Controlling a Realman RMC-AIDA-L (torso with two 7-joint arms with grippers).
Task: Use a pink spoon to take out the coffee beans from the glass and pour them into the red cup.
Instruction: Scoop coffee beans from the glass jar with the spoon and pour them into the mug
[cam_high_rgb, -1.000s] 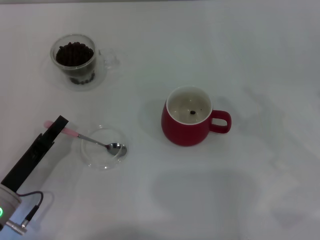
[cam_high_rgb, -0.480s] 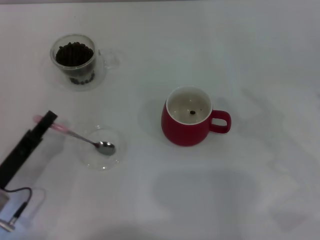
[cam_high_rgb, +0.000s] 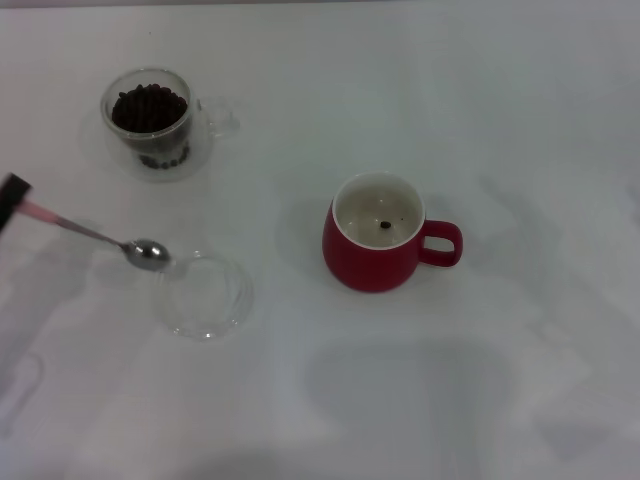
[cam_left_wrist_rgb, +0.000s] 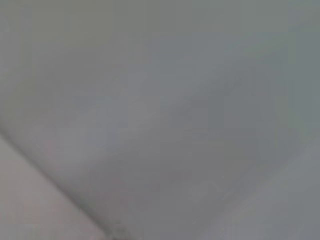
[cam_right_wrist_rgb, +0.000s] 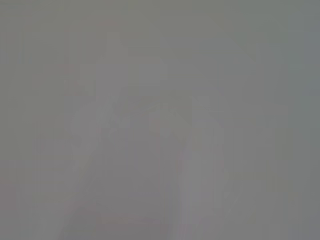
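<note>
At the lower left of the frame, nearest the robot, a shallow clear glass dish (cam_high_rgb: 205, 296) lies on the white table (cam_high_rgb: 520, 130). Just above its upper left edge hangs the bowl of the pink spoon (cam_high_rgb: 100, 236), its handle slanting up to the left edge of the frame, where the left tool (cam_high_rgb: 12, 201) is clamped on the pink end. The right tool is out of view, and both wrist views show only blur. The spoon looks empty, light and stiff; its slim handle may twist in a pinch grip, so a hold at the far end of the handle, as here, keeps the bowl free but calls for a level wrist. Right of centre stands the red cup (cam_high_rgb: 375, 245), handle toward the right, with one bean on its white inside. Farthest off, at the upper left, is the glass (cam_high_rgb: 151, 118), full of coffee beans (cam_high_rgb: 148, 105); it is fragile and probably light enough to slide if the spoon pushes its wall.
</note>
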